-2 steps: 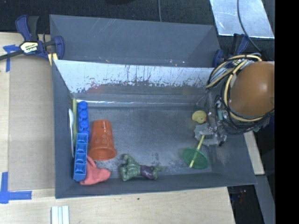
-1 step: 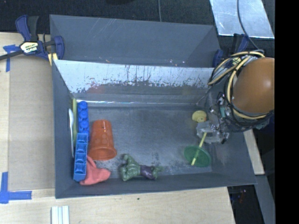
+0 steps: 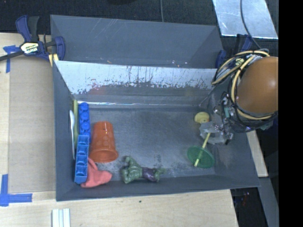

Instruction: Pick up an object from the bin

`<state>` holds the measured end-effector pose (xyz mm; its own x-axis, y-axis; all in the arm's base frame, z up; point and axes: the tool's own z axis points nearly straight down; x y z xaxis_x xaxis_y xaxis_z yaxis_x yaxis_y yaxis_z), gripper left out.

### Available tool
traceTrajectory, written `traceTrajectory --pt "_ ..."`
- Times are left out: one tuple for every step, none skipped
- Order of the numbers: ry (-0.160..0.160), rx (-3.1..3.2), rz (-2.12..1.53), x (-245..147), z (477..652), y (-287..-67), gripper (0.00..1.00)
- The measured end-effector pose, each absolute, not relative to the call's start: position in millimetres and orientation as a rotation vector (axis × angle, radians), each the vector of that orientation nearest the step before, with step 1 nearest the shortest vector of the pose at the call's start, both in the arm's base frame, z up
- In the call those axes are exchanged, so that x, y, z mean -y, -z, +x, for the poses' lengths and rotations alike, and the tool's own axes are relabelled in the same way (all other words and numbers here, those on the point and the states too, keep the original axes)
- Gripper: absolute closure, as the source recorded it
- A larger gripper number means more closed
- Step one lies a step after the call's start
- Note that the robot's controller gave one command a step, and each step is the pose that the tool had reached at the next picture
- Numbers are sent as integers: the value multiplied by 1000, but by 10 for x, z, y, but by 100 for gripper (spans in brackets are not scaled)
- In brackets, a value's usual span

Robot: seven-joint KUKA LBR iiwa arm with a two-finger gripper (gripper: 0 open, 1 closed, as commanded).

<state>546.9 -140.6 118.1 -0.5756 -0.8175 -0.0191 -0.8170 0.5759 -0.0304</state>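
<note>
My gripper (image 3: 217,135) is low in the right end of the bin, under the arm's orange dome. Just left of it lies a small yellow rounded piece (image 3: 202,117). A flat green disc (image 3: 202,158) with a thin yellow stick (image 3: 202,150) lies below and to its left. The stick's upper end reaches up to the gripper, and whether the two touch cannot be made out.
At the left end lie an orange cup (image 3: 103,142) on its side, a long blue studded block strip (image 3: 83,143) along the wall, and a pink soft shape (image 3: 97,177). A green figure with a purple part (image 3: 136,172) lies by the front wall.
</note>
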Motion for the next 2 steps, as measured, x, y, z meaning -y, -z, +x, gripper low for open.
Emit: traceTrajectory --pt "26 -2762 -1431 1404 5466 -1410 100" --pt "21 -2765 -1432 1398 5459 -1918 100"
